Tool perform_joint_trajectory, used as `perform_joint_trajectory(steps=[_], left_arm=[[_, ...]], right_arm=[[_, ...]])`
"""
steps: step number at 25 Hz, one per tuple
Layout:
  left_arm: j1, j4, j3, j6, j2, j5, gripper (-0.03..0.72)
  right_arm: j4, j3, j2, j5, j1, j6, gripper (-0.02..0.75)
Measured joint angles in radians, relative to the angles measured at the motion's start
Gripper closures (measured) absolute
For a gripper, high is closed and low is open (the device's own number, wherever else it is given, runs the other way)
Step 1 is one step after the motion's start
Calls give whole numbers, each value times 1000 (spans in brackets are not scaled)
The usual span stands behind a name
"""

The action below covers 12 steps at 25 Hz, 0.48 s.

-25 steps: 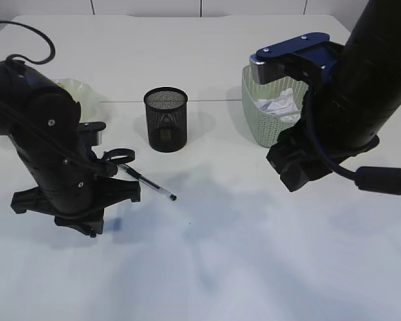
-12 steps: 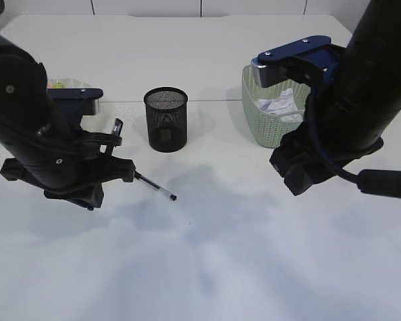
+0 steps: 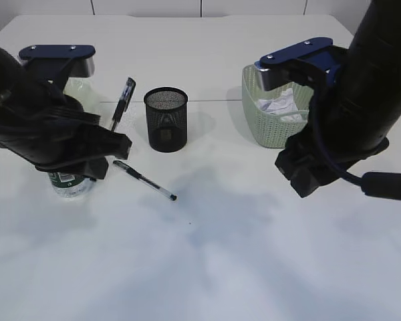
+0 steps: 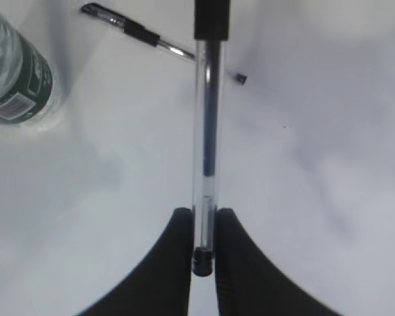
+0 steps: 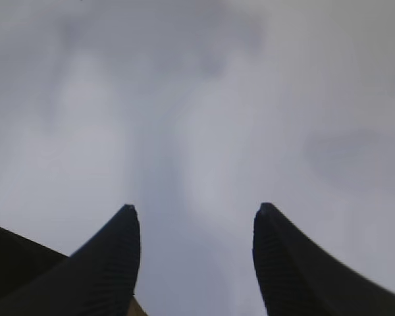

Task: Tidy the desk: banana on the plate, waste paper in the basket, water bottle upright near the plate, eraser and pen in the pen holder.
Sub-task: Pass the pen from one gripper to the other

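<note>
Since a second ago the left gripper point(image 4: 203, 247) has risen from the desk point(image 3: 254, 267) with a clear pen point(image 3: 123, 102) pinched at its end, beside the pen holder point(image 3: 166, 119). A second pen point(image 3: 144, 180) lies below. The right gripper point(image 5: 194, 257) hovers half open, empty.

The desk point(image 3: 227, 254) is a plain white tabletop with a seam crossing the upper part of the frame. On it stand the black mesh pen holder point(image 3: 166, 119) at upper centre, the sage-green basket point(image 3: 267, 124) at upper right (crumpled paper inside) and the water bottle point(image 3: 68, 184) at left, upright. A pen point(image 3: 144, 180) lies flat at left of centre.
</note>
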Motion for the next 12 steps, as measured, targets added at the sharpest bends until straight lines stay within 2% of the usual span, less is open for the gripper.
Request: perform_joint_trajectory(steps=[8,12], left_arm=[[-15,6,5,47,-99,-22,648],[-15,8,69,54,-154,-84,648]], right_arm=[[-44,0,0,63,0,-46,328],[-44,0,0,63,0,-80,328]])
